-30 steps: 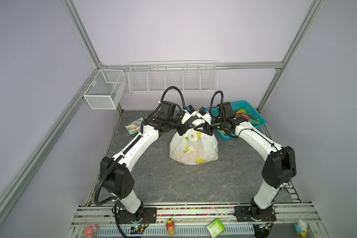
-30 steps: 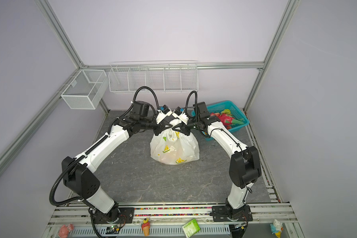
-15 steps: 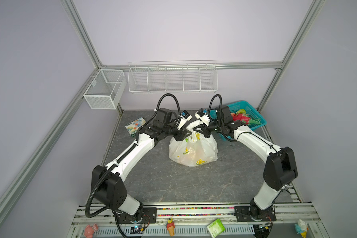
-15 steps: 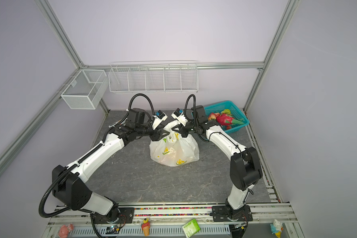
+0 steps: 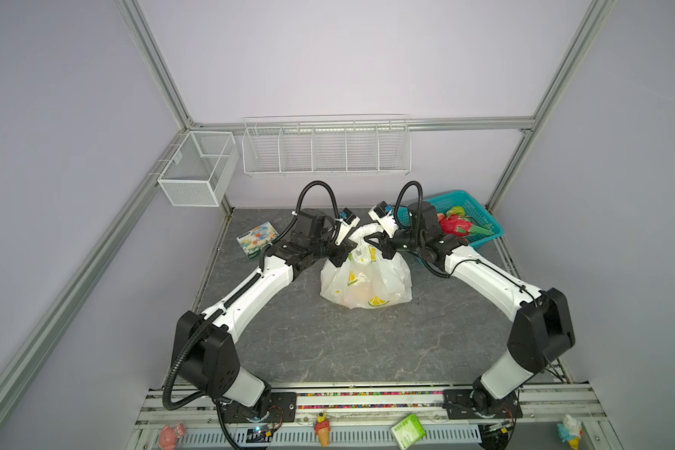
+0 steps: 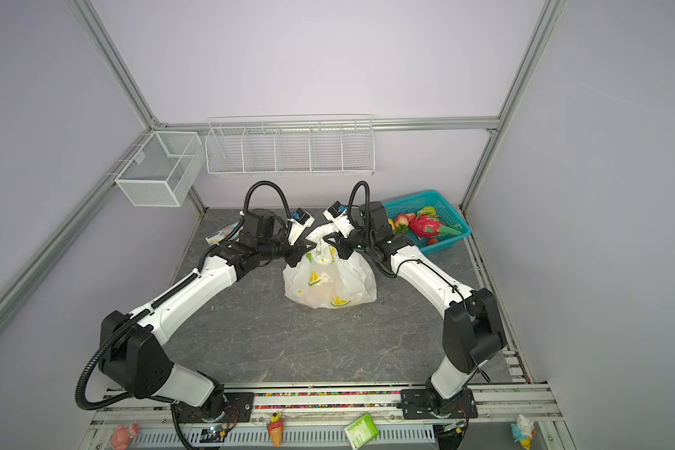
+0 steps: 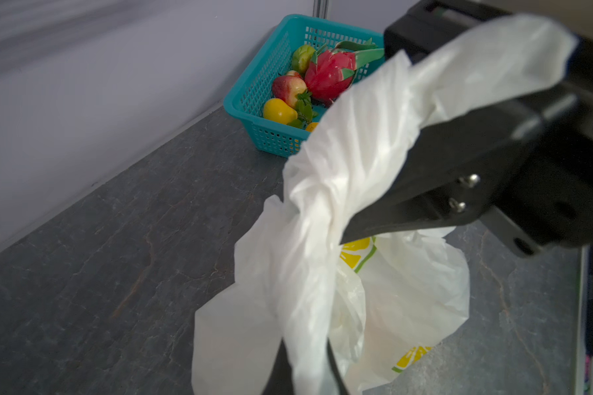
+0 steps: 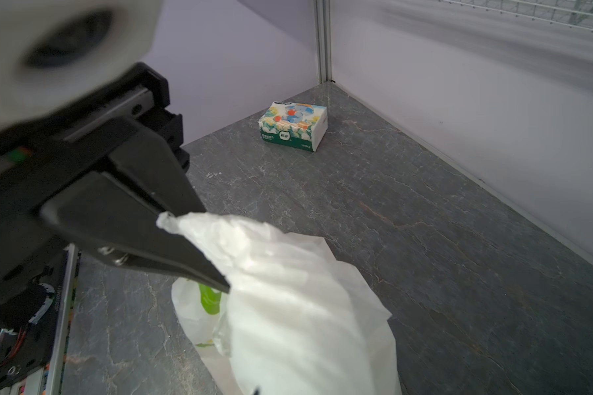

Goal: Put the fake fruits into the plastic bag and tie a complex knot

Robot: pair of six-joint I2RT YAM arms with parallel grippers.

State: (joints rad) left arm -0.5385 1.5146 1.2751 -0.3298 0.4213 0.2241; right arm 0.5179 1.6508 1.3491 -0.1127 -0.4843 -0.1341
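The bag [image 5: 367,284] stands mid-counter [image 5: 328,350]. Left gripper [image 5: 345,249] and right gripper [image 5: 378,243], each clamped shut on one of its handles [image 7: 476,58], face one another across the neck. The twist [image 7: 302,205] lies between them, equally near both. The handles run gripper to gripper.

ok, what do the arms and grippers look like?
Left arm and right arm: white links, black joints and bases. Black ribbed cable loops over each wrist. Left gripper and right gripper: black, tapered fingers with silver screws.
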